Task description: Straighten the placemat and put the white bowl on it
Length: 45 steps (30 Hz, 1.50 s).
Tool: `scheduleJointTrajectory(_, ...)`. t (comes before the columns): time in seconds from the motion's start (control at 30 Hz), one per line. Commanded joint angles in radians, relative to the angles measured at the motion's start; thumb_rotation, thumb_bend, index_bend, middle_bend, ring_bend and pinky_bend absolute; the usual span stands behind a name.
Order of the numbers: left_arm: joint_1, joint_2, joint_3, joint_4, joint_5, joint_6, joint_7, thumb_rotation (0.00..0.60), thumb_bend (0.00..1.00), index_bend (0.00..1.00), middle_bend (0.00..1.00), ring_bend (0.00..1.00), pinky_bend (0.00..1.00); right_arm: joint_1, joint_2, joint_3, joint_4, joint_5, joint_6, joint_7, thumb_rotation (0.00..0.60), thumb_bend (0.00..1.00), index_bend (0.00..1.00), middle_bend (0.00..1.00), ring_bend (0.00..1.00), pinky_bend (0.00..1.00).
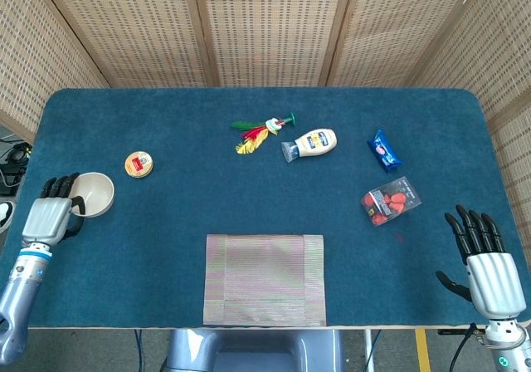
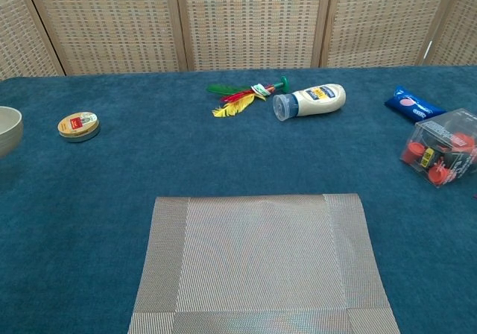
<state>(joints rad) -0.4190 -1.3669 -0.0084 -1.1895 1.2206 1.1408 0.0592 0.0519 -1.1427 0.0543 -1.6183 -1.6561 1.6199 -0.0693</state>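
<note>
One robot hand [image 1: 50, 219] holds bowl [image 1: 93, 193] near table [image 1: 166, 297] edge.

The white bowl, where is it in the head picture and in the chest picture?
Head view: the white bowl is at the far left of the table, held by the left hand.
Chest view: only a sliver of the white bowl shows at the left edge; the hand is out of frame.
Shared landmark: the small round tin sits just right of the bowl in both.
</note>
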Motion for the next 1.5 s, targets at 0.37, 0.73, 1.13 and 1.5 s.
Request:
scheduleJointTrajectory(0.37, 0.052, 0.028, -0.008, -0.037, 0.071, 0.041, -0.114, 0.6, 0.0, 0.0, 0.0, 0.0, 0.0, -0.002, 0.008, 0.001, -0.003, -0.001, 0.005, 0.016, 0.6, 0.0, 0.0, 0.0, 0.0, 0.0)
scheduleJointTrajectory(0.73, 0.036, 0.124, 0.087, -0.187, 0.48, 0.264, -0.283, 0.6, 0.03, 0.29, 0.0, 0.0, 0.0, -0.003, 0.008, 0.003, -0.003, 0.005, 0.005, 0.014, 0.6, 0.0, 0.0, 0.0, 0.0, 0.0)
scheduleJointTrajectory(1.13, -0.08, 0.057, 0.203, -0.241, 0.778, 0.146, -0.155, 0.6, 0.25, 0.46, 0.0, 0.0, 0.0, 0.004, -0.005, 0.011, 0.005, 0.028, -0.016, -0.011, 0.6, 0.0, 0.0, 0.0, 0.0, 0.0)
scheduleJointTrajectory(1.5, -0.095, -0.109, 0.257, -0.08, 0.882, 0.161, -0.154, 0.6, 0.3, 0.5, 0.0, 0.0, 0.0, 0.007, -0.004, 0.021, 0.01, 0.051, -0.022, -0.006, 0.6, 0.0, 0.0, 0.0, 0.0, 0.0)
